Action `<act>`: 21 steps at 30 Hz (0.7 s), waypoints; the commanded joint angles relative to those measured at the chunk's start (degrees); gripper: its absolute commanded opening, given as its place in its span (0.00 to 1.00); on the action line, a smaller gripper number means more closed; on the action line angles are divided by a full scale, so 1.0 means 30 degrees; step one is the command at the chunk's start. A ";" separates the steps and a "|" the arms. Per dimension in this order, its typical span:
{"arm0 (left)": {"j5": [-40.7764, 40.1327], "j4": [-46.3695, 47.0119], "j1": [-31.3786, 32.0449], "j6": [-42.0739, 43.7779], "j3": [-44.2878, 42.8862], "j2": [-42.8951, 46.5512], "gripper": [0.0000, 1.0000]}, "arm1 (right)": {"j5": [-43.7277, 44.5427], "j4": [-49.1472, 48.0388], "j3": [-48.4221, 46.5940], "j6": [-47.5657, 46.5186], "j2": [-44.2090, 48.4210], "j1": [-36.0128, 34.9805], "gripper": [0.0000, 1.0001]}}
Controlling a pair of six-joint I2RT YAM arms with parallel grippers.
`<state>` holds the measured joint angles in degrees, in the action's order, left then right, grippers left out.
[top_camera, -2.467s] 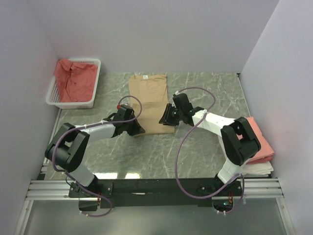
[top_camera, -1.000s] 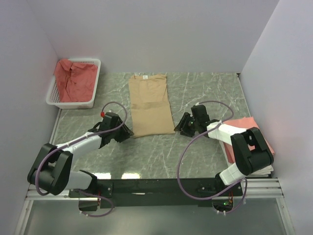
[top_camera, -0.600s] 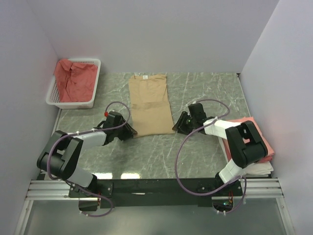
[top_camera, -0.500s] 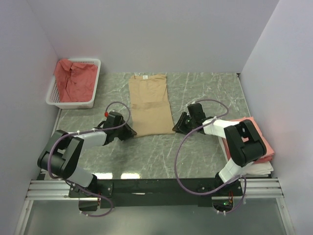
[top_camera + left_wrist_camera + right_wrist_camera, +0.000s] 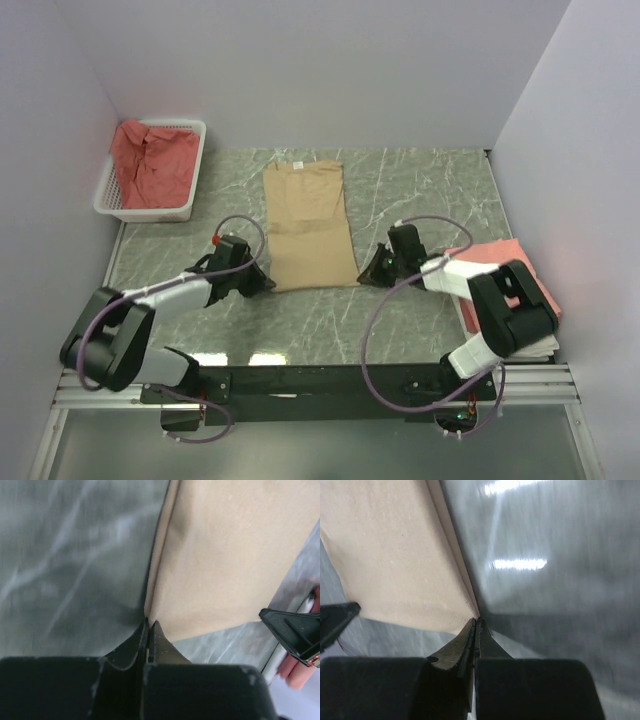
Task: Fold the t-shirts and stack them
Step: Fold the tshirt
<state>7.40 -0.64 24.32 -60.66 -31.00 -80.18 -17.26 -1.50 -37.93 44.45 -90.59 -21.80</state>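
Note:
A tan t-shirt (image 5: pixel 308 225), folded into a long strip, lies flat in the middle of the table. My left gripper (image 5: pixel 264 284) is shut on its near left corner, with the cloth edge (image 5: pixel 225 555) running into the closed jaws (image 5: pixel 149 622). My right gripper (image 5: pixel 366 277) is shut on its near right corner, where the shirt (image 5: pixel 385 555) meets the closed jaws (image 5: pixel 476 621). A folded pink t-shirt (image 5: pixel 520 275) lies on a folded white one (image 5: pixel 530 345) at the right edge.
A white basket (image 5: pixel 110 200) at the back left holds a crumpled red shirt (image 5: pixel 155 165). Grey walls close in the table on the left, back and right. The table surface (image 5: pixel 420 190) is green marble.
Both grippers came down to the shirt's near corners and shut on them. The tan shirt has slid a little toward the near edge.

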 commanded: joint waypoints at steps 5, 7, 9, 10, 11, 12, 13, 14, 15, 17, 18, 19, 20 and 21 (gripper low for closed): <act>-0.0736 -0.3767 0.2552 -0.0313 0.2948 0.5359 0.01 | 0.0301 0.0059 0.5812 0.1175 0.6663 -0.1811 0.00; -0.0825 -0.4293 0.3171 -0.1192 0.4029 0.7058 0.01 | 0.0682 0.0147 0.7395 0.1851 0.8765 -0.2982 0.00; -0.0884 -0.4617 0.4254 -0.2068 0.4648 0.8177 0.01 | 0.1265 0.0382 0.8565 0.2819 1.0178 -0.3716 0.00; -0.0971 -0.4793 0.4606 -0.2248 0.5028 0.8646 0.03 | 0.1415 0.0962 0.8862 0.3082 1.1462 -0.4357 0.00; -0.1059 -0.5520 0.4987 -0.2336 0.5090 0.9521 0.06 | 0.1677 0.1780 0.9155 0.3375 1.2142 -0.4537 0.00; -0.1379 -0.6078 0.5077 -0.2308 0.5033 0.9965 0.09 | 0.1854 0.2223 0.9506 0.3668 1.2845 -0.4684 0.00; -0.1585 -0.6606 0.5136 -0.2250 0.4742 1.0405 0.18 | 0.2059 0.2779 0.9567 0.3729 1.4244 -0.4773 0.00; -0.1848 -0.7684 0.5166 -0.2191 0.4536 1.1424 0.23 | 0.2264 0.4205 0.9568 0.3759 1.5012 -0.4803 0.10; -0.2402 -0.8043 0.5166 -0.2046 0.4041 1.1985 0.28 | 0.2527 0.5003 0.9220 0.3701 1.5803 -0.4803 0.15; -0.2930 -0.8630 0.5137 -0.1753 0.3337 1.3160 0.36 | 0.3609 0.7136 0.8488 0.3351 1.7738 -0.4803 0.29; -0.3660 -0.8778 0.5079 -0.1287 0.2318 1.3250 0.36 | 0.4048 0.7642 0.7469 0.3175 1.8440 -0.4774 0.34; -0.3928 -0.8721 0.5049 -0.0964 0.1727 1.2816 0.35 | 0.4546 0.7996 0.6908 0.2941 1.8505 -0.4774 0.37; -0.4018 -0.8634 0.4788 -0.0612 0.1112 1.2347 0.33 | 0.4812 0.8115 0.6351 0.2358 1.8390 -0.4774 0.42; -0.3961 -0.8169 0.4611 0.0029 -0.0025 1.1734 0.28 | 0.4931 0.7971 0.5214 0.1976 1.8012 -0.4774 0.43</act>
<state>-0.38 -26.35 39.24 -64.97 -22.57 -42.48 -7.68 18.92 -14.17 53.32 -36.53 -35.88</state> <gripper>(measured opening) 0.301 0.414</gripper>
